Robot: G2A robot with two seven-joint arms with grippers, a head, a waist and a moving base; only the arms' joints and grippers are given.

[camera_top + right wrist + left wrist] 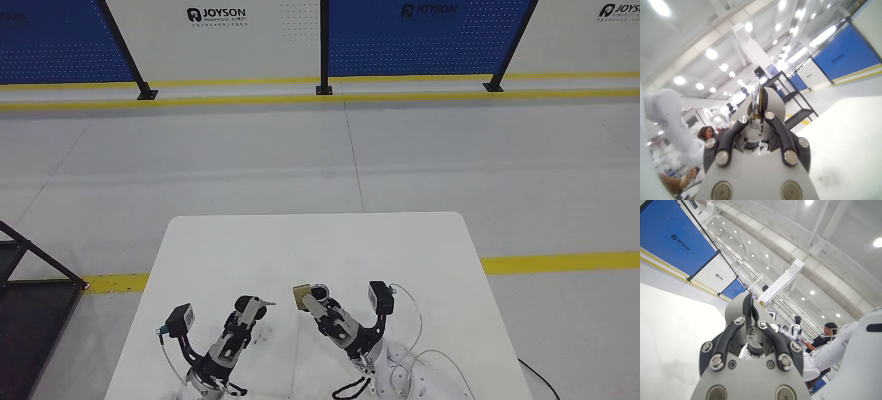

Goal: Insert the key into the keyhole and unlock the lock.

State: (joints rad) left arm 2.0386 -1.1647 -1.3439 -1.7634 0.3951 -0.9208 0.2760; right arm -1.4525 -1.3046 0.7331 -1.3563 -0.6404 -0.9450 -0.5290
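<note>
1. Brass-bodied lock [300,295]: the right gripper [318,298] holds it above the white worktop [400,250], around the middle of its visible depth and about mid-width.
2. Right wrist view: the right gripper [761,94] has its fingers [776,106] drawn narrow and clamped on the lock [755,106]. This view adds detail. The chrome shackle [756,87] projects past the fingertips, and the brass body sits lower between the pads.
3. Key [267,301]: a thin grey sliver held in the left gripper [252,306], just left of the lock, with its tip directed right toward the lock.
4. The top view gives the relation between the two parts. A small gap separates the key tip from the lock, so they are apart. Whether the tip lines up with the keyhole cannot be told.
5. Left wrist view: the left gripper [750,300] has its fingers [734,308] pressed together, black pads meeting with no visible gap. What lies between them cannot be resolved here.
6. Surroundings: a black rack [25,270] stands on the floor left of the worktop. Blue panels [430,35] line the far side.
</note>
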